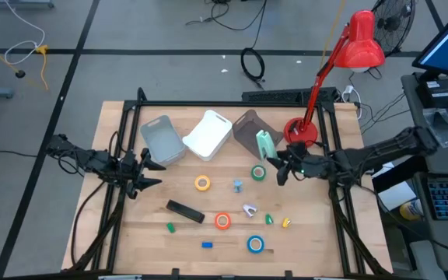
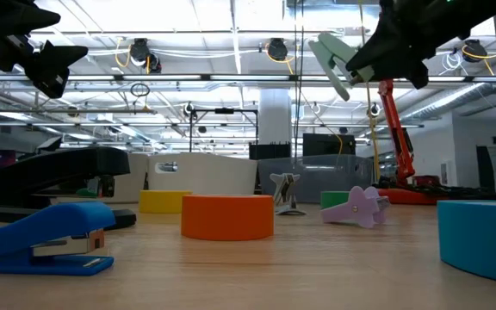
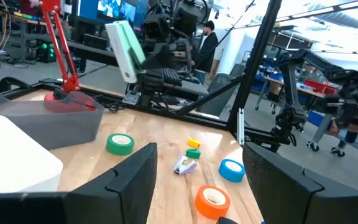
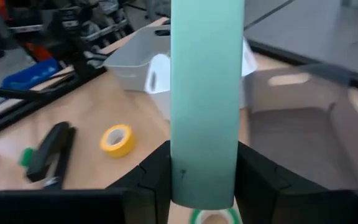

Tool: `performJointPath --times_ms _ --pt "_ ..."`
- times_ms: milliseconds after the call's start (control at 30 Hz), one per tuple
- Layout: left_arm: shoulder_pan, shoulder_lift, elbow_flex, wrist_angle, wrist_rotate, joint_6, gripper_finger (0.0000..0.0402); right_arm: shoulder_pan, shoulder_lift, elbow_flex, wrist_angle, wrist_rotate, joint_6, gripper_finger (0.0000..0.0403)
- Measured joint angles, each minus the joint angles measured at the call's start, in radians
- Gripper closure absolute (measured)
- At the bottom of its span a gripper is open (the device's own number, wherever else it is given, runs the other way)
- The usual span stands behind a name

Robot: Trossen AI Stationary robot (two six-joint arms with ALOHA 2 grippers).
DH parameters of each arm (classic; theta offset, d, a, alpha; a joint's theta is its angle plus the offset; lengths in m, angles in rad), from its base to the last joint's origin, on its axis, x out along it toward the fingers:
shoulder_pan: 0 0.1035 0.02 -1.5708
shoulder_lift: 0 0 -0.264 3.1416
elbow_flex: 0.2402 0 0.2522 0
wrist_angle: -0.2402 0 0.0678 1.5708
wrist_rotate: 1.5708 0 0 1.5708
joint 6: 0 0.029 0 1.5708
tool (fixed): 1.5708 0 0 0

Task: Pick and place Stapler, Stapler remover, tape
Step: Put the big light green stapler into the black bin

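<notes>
Right gripper [image 1: 274, 159], clamped on the mint-green stapler [image 1: 264, 145], holds it lifted beside the dark bin [image 1: 249, 131] near the tabletop's far edge, evidently for dropping in, while the left gripper [image 1: 151, 174] waits open.

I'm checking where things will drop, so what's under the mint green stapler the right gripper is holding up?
The mint green stapler hangs beside the dark grey bin, near its edge. The green tape roll lies just beside it. Whatever sits directly beneath the stapler is covered.
</notes>
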State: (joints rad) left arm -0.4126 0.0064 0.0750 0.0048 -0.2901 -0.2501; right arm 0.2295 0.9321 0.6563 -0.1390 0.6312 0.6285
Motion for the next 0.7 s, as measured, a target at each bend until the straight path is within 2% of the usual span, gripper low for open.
performJointPath --times_ms 200,500,700 --pt "0.000 0.000 0.000 0.006 0.000 -0.003 0.0160 -0.107 0.000 0.000 0.000 -0.030 -0.080 0.0281" --pt "0.000 0.000 0.000 0.030 0.000 -0.003 0.0160 -0.317 0.016 0.006 0.006 -0.273 -0.148 0.0281" --pt "0.000 0.000 0.000 0.031 0.000 -0.002 0.0160 -0.420 0.113 0.093 -0.039 -0.383 -0.248 0.0281"
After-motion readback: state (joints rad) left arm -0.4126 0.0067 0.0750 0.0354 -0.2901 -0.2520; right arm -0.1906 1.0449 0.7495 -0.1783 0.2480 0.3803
